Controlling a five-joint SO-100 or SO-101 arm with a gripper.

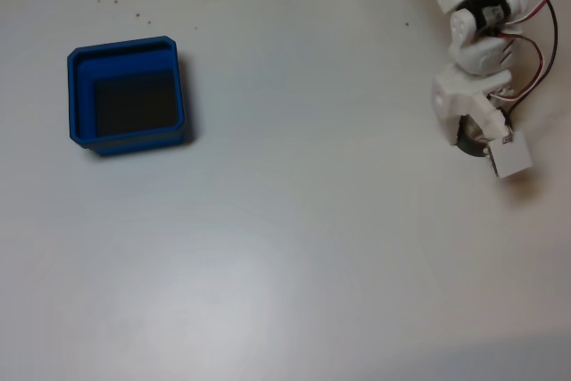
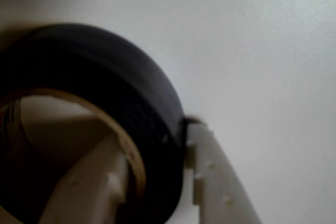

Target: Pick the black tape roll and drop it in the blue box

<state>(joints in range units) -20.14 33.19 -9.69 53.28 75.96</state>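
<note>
gripper clamped across the wall of the black tape roll, near the table's right edge.

in the fixed view the white arm point(image 1: 464, 33) reaches down from the top right, and the gripper point(image 1: 477, 136) sits over the black tape roll point(image 1: 466, 137), which lies on the white table point(image 1: 294, 247) close to its right edge. in the wrist view the black tape roll point(image 2: 131, 103) is close up: one finger point(image 2: 89, 182) stands inside the pale core, the other finger point(image 2: 220, 182) presses the outer black wall. the blue box point(image 1: 128, 94) sits well apart, near the table's left edge, in its upper half.
</note>
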